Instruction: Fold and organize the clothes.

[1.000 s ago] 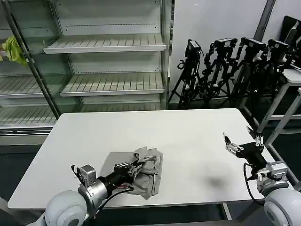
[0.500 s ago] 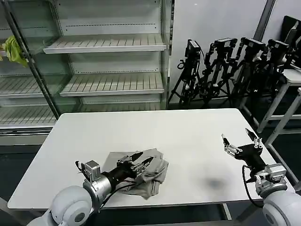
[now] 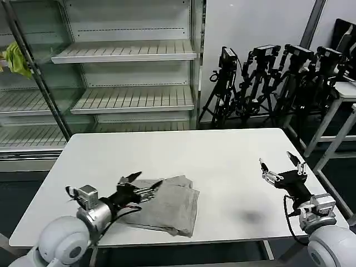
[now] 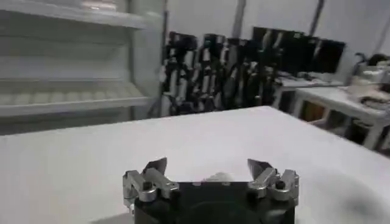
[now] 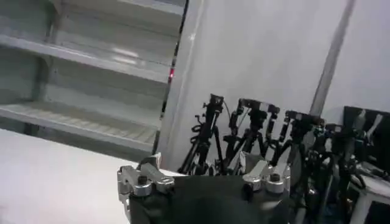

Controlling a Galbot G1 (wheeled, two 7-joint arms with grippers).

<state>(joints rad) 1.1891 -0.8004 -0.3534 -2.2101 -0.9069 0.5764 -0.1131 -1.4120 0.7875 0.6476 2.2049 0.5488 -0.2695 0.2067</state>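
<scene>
the left gripper (image 3: 143, 181) hovers at the near left of the white table (image 3: 222, 156), its fingers spread wide and empty, tips just over the left edge of the grey shirt (image 3: 169, 207). half a second ago those fingers were already open above the bunched cloth nearer the middle of the garment; now the arm has drawn back to the left and the jaws are still open. in the left wrist view the same gripper (image 4: 210, 167) shows both fingers apart with bare tabletop between them. the shirt lies flatter than before, folded into a rough rectangle close to the near edge, possibly two layers, though the fold lines are hard to read. the right gripper (image 3: 282, 167) hangs open above the table's right side, well apart from the shirt, and has shifted slightly left. beyond the table stand empty metal shelves (image 3: 128, 53), with a yellow-green rag (image 3: 15, 59) at their left end, and a cluster of black tripods (image 3: 267, 83) against the wall.
</scene>
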